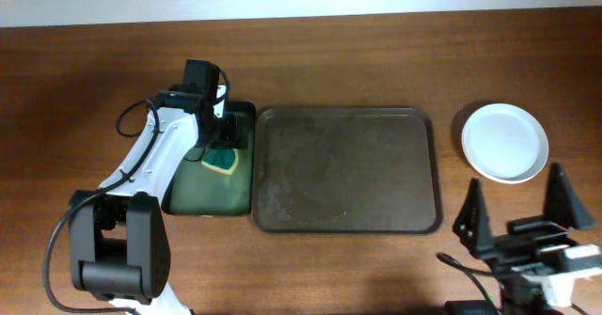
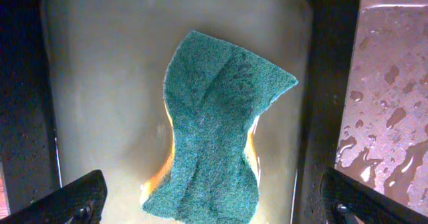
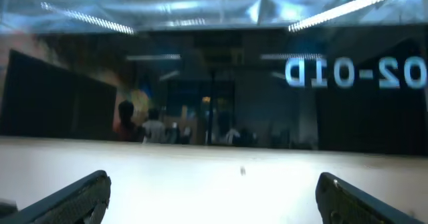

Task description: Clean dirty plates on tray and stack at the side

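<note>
The dark brown tray [image 1: 344, 169] lies mid-table with nothing on it; its wet surface [image 2: 394, 83] shows at the right of the left wrist view. The white plates [image 1: 505, 142] rest on the table to the tray's right, top face clean; how many are piled there I cannot tell. My left gripper [image 1: 219, 136] [image 2: 214, 192] hangs open over a green and yellow sponge [image 1: 221, 158] [image 2: 214, 130], fingers wide on either side and not touching it. My right gripper [image 1: 517, 207] [image 3: 214, 184] stands open and empty near the front edge, below the plates.
The sponge lies in a small black tray with a green inside [image 1: 198, 197] [image 2: 100, 83], set against the brown tray's left rim. The right wrist view looks up over a pale wall toward a dim room.
</note>
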Available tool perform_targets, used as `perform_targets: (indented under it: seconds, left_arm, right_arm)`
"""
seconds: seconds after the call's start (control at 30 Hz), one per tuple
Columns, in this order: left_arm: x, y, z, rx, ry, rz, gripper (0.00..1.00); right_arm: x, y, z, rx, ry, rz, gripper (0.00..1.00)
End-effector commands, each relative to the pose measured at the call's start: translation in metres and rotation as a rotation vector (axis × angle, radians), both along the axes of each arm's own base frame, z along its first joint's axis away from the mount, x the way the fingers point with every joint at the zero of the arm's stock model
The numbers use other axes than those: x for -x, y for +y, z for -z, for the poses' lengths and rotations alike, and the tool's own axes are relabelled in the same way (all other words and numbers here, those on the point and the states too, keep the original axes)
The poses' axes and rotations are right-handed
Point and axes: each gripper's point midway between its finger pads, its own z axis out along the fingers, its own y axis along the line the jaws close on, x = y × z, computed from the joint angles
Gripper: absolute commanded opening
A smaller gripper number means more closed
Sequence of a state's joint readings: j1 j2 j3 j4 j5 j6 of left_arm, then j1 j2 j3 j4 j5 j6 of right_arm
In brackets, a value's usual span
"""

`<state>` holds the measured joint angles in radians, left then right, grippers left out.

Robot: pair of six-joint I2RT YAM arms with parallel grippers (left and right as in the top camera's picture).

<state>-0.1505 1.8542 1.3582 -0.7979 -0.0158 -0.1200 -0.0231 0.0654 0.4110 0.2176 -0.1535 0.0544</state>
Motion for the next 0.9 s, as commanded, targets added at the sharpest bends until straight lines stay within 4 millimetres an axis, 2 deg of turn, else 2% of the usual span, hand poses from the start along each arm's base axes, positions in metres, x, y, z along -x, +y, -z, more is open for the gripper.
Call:
perform_targets:
  seconds: [0.0, 0.1, 0.2, 0.23, 0.47, 0.6, 0.87]
  left_arm:
    - [0.0, 0.0, -0.005, -0.005, -0.014, 0.004, 1.0]
    - [0.0, 0.0, -0.005, -0.005, -0.015, 0.004, 1.0]
    - [0.0, 0.0, -0.005, -0.005, -0.015, 0.004, 1.0]
    - [0.0, 0.0, -0.005, -0.005, -0.015, 0.004, 1.0]
    - [0.0, -0.002, -0.005, -0.005, -0.015, 0.008, 1.0]
    - [0.0, -0.002, -0.005, -0.005, -0.015, 0.008, 1.0]
    - [0.001, -0.002, -0.005, -0.005, -0.014, 0.008, 1.0]
  right_arm:
    - [-0.021, -0.005, 0.051, -0.012, 0.064, 0.025, 0.98]
    - [-0.038, -0.006, 0.089, -0.013, 0.122, 0.025, 0.98]
    - [-0.049, -0.007, 0.114, -0.016, 0.176, 0.028, 0.98]
    - [-0.054, -0.007, 0.128, -0.017, 0.208, 0.03, 0.99]
    - [-0.07, -0.01, 0.193, -0.025, 0.428, 0.044, 0.98]
    - [-0.072, -0.021, 0.244, -0.044, 0.637, 0.107, 0.98]
    - [-0.072, -0.017, 0.243, 0.066, 0.623, 0.112, 0.98]
